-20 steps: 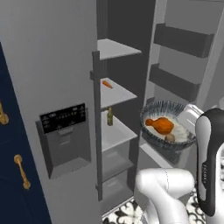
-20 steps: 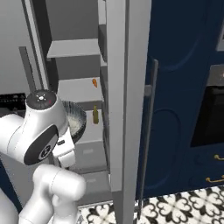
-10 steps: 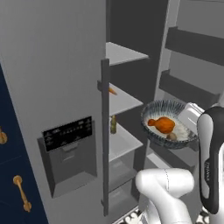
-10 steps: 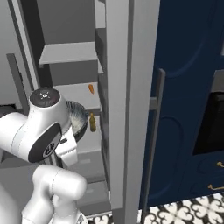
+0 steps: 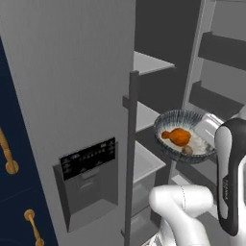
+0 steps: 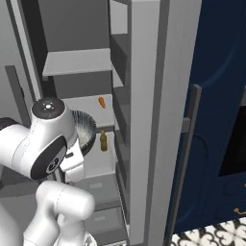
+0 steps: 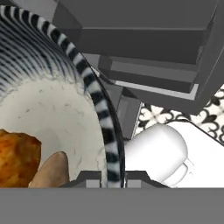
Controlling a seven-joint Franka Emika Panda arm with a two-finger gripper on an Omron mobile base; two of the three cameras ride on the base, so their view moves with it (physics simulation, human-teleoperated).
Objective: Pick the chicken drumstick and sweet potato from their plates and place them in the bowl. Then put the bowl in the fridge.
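Bowl [image 5: 185, 137]: held up in the air in front of the open fridge, level with the middle shelves; in the hand view its striped rim [image 7: 98, 109] runs down between the two finger tips.
Drumstick [image 5: 178, 136]: lies inside the bowl, orange-brown, near the middle of the pale inside.
Sweet potato [image 5: 187, 150]: a small tan lump in the bowl, just beside the drumstick, on the side nearer the arm.
Gripper [image 7: 113, 178]: closed on the bowl's rim, one finger tip inside the wall and one outside.
Fridge [image 5: 72, 86]: door with the dark dispenser panel [image 5: 89, 158] stands shut on the left; a long bar handle [image 5: 130, 153] runs down its edge.
Shelves [image 5: 151, 62]: pale grey, stacked inside the fridge behind the bowl.
Small orange item [image 6: 101, 102]: on a shelf deep in the fridge; too small to tell what it is.
Bottle [image 6: 103, 141]: small, yellowish, upright on a lower shelf, just beside the bowl's edge as seen from the right.
Navy cabinet [image 6: 218, 96]: to the right of the fridge, dark blue.
Floor [image 6: 211, 235]: black-and-white patterned tiles.
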